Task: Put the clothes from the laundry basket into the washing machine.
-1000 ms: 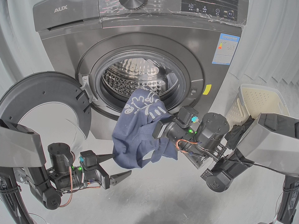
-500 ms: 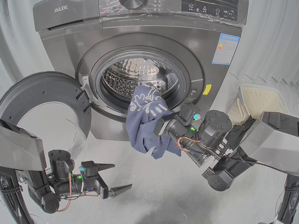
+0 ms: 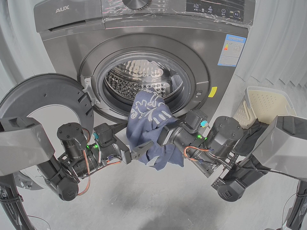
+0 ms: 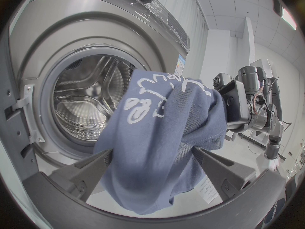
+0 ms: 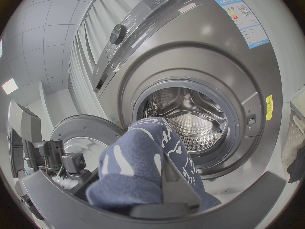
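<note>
Straight ahead, on the grey floor: grey front-loading washing machine [image 3: 144, 39], its steel drum [image 3: 140, 77] exposed.
Round door [image 3: 41, 93]: swung fully open to the robot's left.
Cream laundry basket [image 3: 265, 103]: beside the machine on the robot's right, with a dark garment [image 3: 249, 134] draped over its near rim.
Navy sweatshirt with white lettering [image 3: 147, 118]: held up in front of the lower lip of the drum opening. Its top is level with the opening and the rest hangs down outside.
Right gripper [image 3: 161, 130]: forearm angled up from the right toward the opening, jaws clamped on a bunch of the sweatshirt.
Left gripper [image 3: 138, 134]: arm raised from the left and roughly level, jaws spread wide. One finger sits on each side of the hanging sweatshirt, not closed on it.
</note>
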